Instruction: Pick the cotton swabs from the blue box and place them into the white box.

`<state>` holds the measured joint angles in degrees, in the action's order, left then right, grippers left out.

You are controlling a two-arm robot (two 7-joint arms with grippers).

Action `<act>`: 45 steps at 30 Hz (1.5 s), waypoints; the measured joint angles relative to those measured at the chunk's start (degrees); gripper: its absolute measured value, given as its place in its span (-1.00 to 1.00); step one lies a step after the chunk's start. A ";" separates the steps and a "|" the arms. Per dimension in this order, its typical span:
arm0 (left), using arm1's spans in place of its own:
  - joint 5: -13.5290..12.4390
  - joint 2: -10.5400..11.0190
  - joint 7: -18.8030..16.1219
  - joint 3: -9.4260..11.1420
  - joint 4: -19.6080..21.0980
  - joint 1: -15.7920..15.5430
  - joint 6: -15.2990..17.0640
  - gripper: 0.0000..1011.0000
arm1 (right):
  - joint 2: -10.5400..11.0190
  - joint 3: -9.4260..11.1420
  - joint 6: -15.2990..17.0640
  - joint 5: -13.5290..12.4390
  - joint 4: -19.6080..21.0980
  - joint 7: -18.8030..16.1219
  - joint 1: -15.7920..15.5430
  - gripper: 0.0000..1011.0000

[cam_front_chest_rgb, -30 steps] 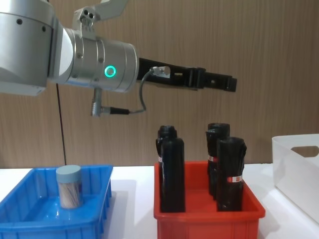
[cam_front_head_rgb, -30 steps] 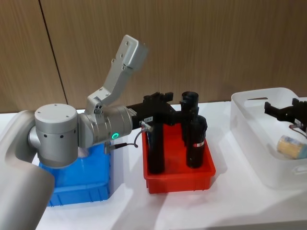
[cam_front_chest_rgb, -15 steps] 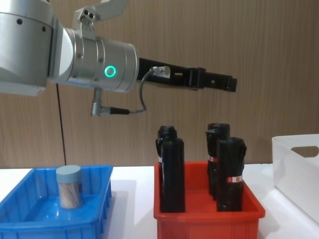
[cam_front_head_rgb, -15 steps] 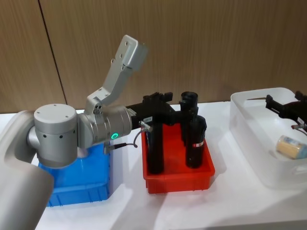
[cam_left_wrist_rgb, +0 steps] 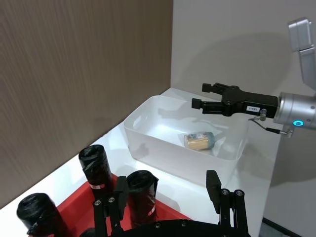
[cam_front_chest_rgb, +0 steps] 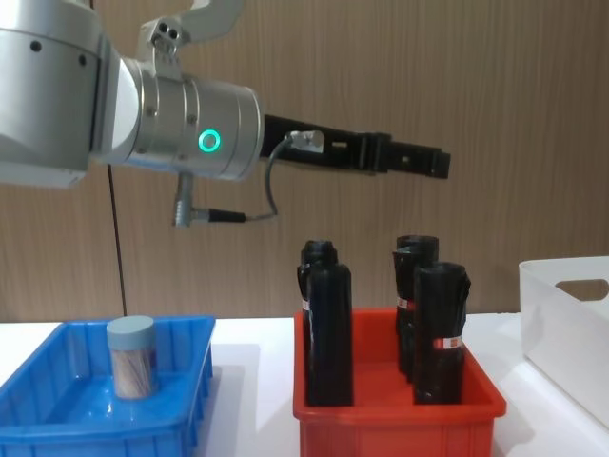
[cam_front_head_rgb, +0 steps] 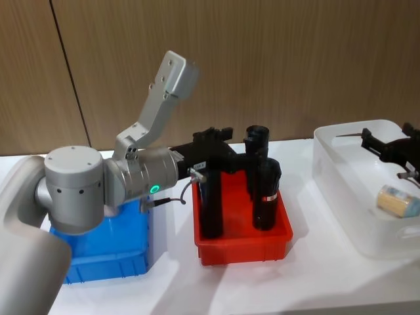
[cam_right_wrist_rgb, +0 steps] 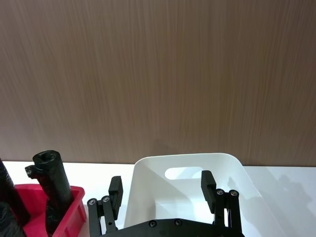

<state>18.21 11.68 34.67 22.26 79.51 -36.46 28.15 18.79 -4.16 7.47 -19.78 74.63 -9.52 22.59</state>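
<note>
Nearer the table's (cam_front_head_rgb: 328,282) right edge now, wood wall (cam_front_head_rgb: 295,59) behind, my right claw (cam_front_head_rgb: 369,141) gapes empty over the white box (cam_front_head_rgb: 341,197); left claw (cam_front_chest_rgb: 428,162) open.

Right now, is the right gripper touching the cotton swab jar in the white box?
Apart. The left wrist view shows the right gripper held above the jar lying in the white box, with a clear gap between them.

Worktop (cam_front_head_rgb: 315,282) layout
A swab jar (cam_front_chest_rgb: 131,357) is set in the left box (cam_front_chest_rgb: 95,440), rolls (cam_front_chest_rgb: 328,333) in the middle bin (cam_front_chest_rgb: 400,433), another jar (cam_front_head_rgb: 400,201) in the right box (cam_front_head_rgb: 377,244).
</note>
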 joint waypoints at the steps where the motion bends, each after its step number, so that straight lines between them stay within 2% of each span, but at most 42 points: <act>1: 0.00 0.00 0.00 0.00 0.00 0.00 0.00 0.99 | 0.00 -0.09 -0.04 0.03 0.21 0.04 -0.21 0.98; 7: -0.66 0.96 -3.28 0.38 1.31 2.17 -2.62 0.99 | 0.07 -0.98 -0.61 0.33 2.96 0.65 -2.58 0.98; 37: -5.22 7.92 -26.32 2.96 10.60 17.69 -21.17 0.99 | 0.49 -7.27 -4.61 2.76 22.01 4.78 -19.36 0.98; 45: -6.27 9.51 -31.61 3.54 12.71 21.25 -25.40 0.99 | 0.57 -8.47 -5.38 3.22 25.70 5.54 -22.58 0.98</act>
<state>11.94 21.19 3.06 25.81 92.22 -15.20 2.75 19.35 -12.63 2.10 -16.56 100.32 -3.98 0.01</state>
